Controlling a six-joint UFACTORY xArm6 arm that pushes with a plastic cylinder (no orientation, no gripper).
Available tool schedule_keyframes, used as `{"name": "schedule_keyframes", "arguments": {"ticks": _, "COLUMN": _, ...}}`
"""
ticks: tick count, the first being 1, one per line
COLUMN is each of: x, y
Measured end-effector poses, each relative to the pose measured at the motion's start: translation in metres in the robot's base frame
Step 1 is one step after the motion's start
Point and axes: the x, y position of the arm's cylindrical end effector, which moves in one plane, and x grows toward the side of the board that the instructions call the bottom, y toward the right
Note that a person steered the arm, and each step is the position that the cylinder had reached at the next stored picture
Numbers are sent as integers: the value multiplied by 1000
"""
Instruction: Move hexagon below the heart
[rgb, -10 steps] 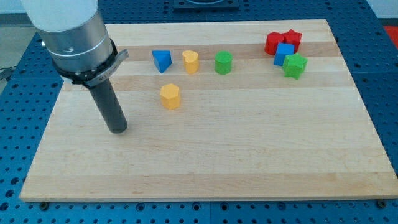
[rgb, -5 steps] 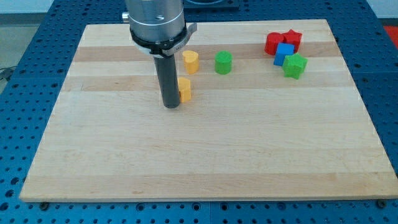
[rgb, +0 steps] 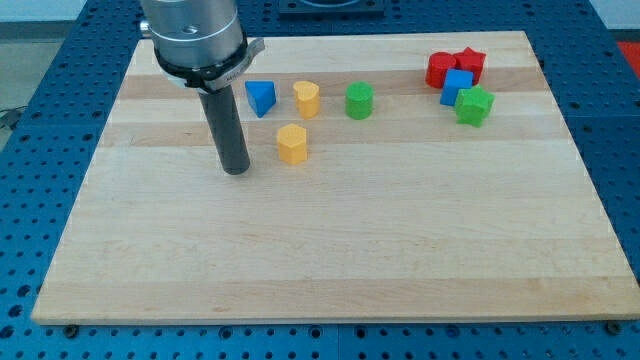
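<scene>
Orange hexagon (rgb: 292, 144) below yellow heart (rgb: 307, 99).

My arm's last segment is a broad cylindrical housing, light grey to silver with a soft sheen, cut off by the view's top edge. Beneath it sits a thin dark collar or flange, from which a small flat grey tab projects toward the view's right. From the collar descends my end effector: a straight, smooth rod of dark charcoal colour, round in section and uniform in width, far narrower than the housing. My tip (rgb: 236, 171) is blunt and flat. No cables can be made out, only a small screw-like fitting and a small mark on the housing.
</scene>
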Motion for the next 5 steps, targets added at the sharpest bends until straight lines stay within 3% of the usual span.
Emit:
{"name": "schedule_keyframes", "arguments": {"ticks": 2, "x": 0, "y": 47}}
{"name": "schedule_keyframes", "arguments": {"ticks": 5, "x": -15, "y": 10}}
